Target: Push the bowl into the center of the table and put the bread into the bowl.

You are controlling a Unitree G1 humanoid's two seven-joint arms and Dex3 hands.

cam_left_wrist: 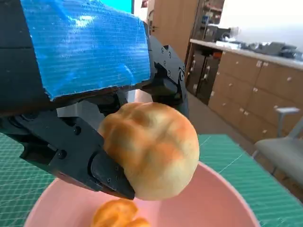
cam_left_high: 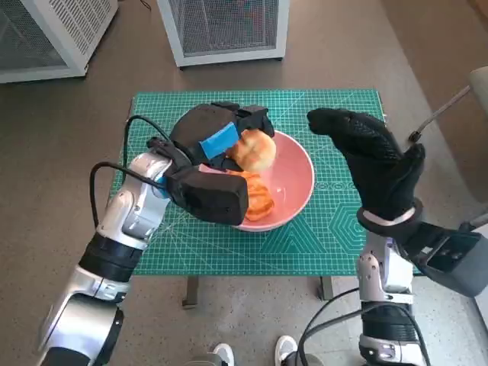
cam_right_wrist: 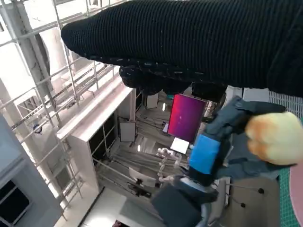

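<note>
A pink bowl [cam_left_high: 293,183] stands near the middle of the green cutting mat. My left hand [cam_left_high: 217,141] grips a round golden bread roll [cam_left_high: 254,150] just above the bowl's inside; the left wrist view shows the roll [cam_left_wrist: 151,149] held between black fingers [cam_left_wrist: 85,161] over the pink bowl [cam_left_wrist: 218,208]. An orange pastry [cam_left_high: 255,194] lies in the bowl, partly hidden by my left wrist. My right hand [cam_left_high: 374,156] hovers open to the right of the bowl, holding nothing. The right wrist view shows its glove [cam_right_wrist: 199,42], and farther off the roll [cam_right_wrist: 277,137] in my left hand [cam_right_wrist: 222,142].
The green mat [cam_left_high: 335,244] covers the small table. Two white mesh-fronted cabinets [cam_left_high: 225,27] stand on the floor behind it. A chair's edge [cam_left_high: 476,80] shows at the far right. Someone's shoes [cam_left_high: 255,352] show below the table's front edge.
</note>
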